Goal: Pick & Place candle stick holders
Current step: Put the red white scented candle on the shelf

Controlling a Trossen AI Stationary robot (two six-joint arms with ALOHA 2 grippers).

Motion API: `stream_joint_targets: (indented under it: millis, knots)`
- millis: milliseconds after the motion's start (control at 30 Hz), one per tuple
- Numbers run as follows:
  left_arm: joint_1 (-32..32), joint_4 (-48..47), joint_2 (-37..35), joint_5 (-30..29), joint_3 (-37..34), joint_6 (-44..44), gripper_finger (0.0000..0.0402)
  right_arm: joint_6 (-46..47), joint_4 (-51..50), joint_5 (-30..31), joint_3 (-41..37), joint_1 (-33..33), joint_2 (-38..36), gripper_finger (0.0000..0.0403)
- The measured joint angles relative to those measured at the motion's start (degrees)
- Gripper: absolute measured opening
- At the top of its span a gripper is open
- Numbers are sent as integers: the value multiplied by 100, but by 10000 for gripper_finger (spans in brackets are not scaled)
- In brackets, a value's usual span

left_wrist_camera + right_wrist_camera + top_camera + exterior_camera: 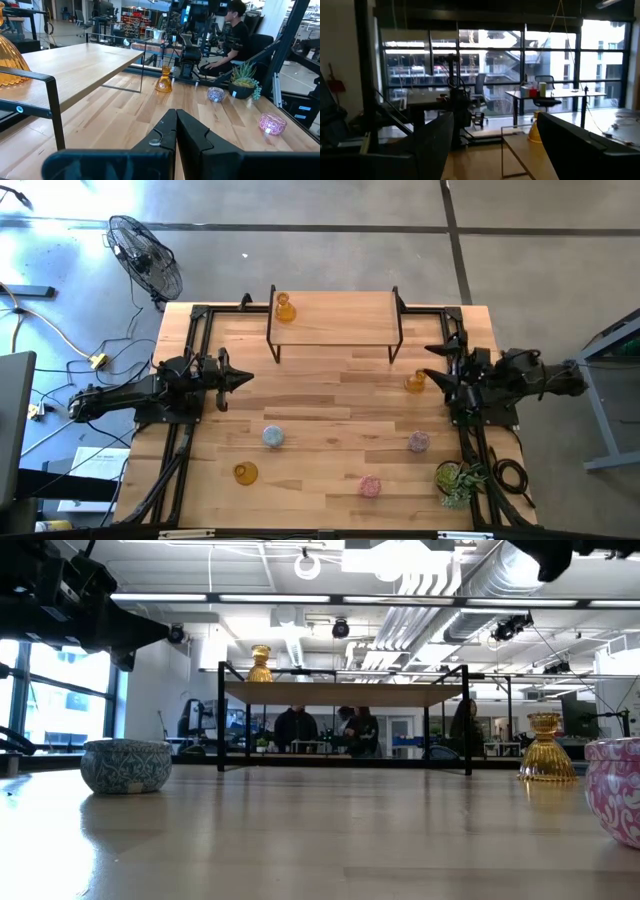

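Right hand (432, 362), spread and empty, hovers high above the table.

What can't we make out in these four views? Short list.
- Pink holder, low view: cut off by the right edge.
- Amber holder on the shelf, left wrist view: cut off by the left edge.
- Right wrist view: table holders below the frame; one amber holder partly behind a finger.
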Motion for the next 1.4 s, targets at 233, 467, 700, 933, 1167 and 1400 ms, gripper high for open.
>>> stream_joint_targets:
  millis: [233,467,700,933,1167,1400]
  knots:
    - [-1,1,2,21,-1,-2,3,80,-1359,776,1531,236,1497,283]
    - [0,2,37,20,-1,-2,3,1205,-3368,2539,3404,626,3242,282]
    - [0,0,413,19,0,62,3,3643,-6155,3313,5107,822,4729,283]
    - [0,-3,697,15,-1,151,3,5157,-7871,2408,5989,805,5765,283]
    - [-2,0,706,16,0,151,3,6741,-9133,1235,6162,611,6406,282]
    - [0,0,706,14,0,153,3,8017,-9365,-363,5819,404,6700,282]
